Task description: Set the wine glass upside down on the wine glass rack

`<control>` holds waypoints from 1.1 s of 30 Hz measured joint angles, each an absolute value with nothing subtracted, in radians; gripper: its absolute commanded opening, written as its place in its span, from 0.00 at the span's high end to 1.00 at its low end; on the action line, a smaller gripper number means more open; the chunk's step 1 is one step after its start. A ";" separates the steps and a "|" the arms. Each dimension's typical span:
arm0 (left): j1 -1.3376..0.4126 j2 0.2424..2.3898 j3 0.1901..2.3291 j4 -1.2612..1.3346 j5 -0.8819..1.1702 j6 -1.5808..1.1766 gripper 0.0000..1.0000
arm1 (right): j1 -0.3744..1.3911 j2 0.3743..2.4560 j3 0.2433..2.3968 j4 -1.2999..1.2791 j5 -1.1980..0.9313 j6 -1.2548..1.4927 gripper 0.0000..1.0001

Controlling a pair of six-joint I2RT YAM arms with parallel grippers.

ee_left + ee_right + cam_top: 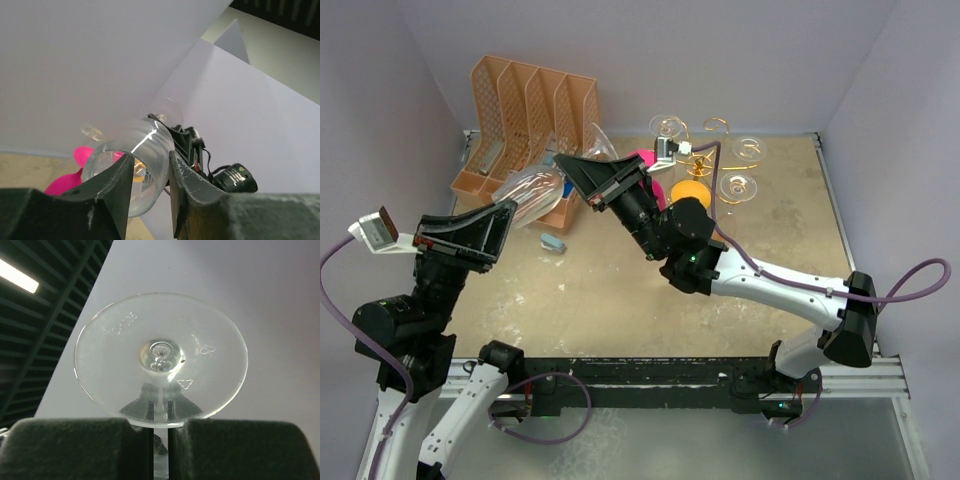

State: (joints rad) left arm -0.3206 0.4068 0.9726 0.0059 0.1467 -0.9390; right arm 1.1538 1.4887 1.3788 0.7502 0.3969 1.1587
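A clear wine glass (542, 186) is held in the air, lying sideways, in front of the orange organizer. My left gripper (505, 212) is partly open at its bowl (131, 150) near the rim. My right gripper (588, 172) is shut on its stem just below the round foot (160, 352). The foot also shows in the top view (601, 141). The gold wire rack (716, 150) stands at the back right, beyond the right arm. It carries three clear glasses, one of them at its right side (737, 187). Its base is hidden.
An orange plastic file organizer (525, 105) stands at the back left. A pink object (644, 160) and an orange ball (692, 192) lie beside the rack. A small grey-blue piece (552, 243) lies on the table. Grey walls close in the back and sides.
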 measured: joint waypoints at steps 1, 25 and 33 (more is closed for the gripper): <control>-0.321 0.407 0.993 -0.044 0.118 -0.921 0.62 | 1.154 1.485 1.373 0.751 0.405 1.139 1.00; -0.321 0.593 1.241 -0.467 0.163 -0.786 0.47 | 1.154 1.324 1.153 0.698 0.290 0.265 1.00; -0.321 0.632 1.215 -0.411 0.218 -0.982 0.47 | 1.154 1.340 1.122 0.625 0.264 0.060 1.00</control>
